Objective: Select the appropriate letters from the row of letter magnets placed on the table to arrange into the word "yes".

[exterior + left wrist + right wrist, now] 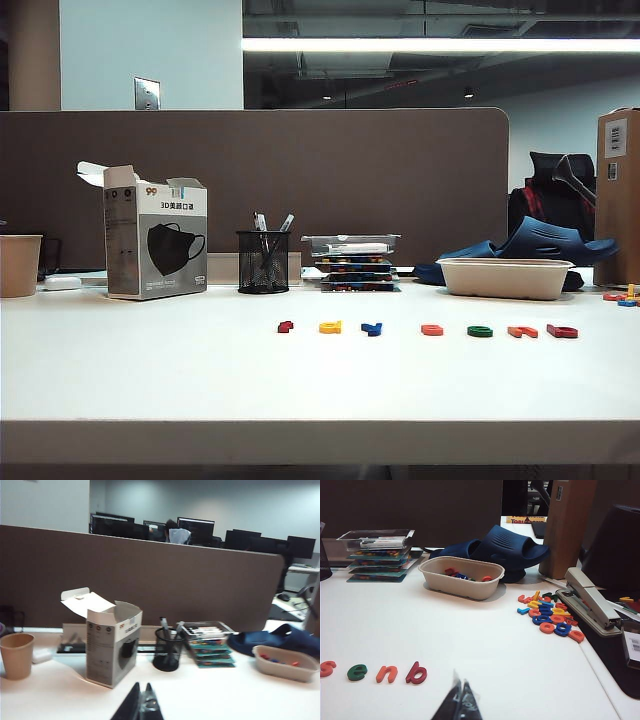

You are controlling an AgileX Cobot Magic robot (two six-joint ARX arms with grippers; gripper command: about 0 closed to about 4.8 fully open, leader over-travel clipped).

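Off exterior view: left hand (142,700), right hand (461,700) | both closed

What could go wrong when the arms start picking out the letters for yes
1. The row of letter magnets is tightly spaced, so grabbing the green letter may nudge its orange-red or orange neighbours.
2. Both the left gripper and right gripper are shut; they must open first.

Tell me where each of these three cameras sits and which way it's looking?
Exterior view: low at the table's front edge, facing the row of letter magnets; no arm shows.
Left wrist view: behind the shut left gripper, facing the mask box.
Right wrist view: behind the shut right gripper, facing the beige tray.
All views share that tray.
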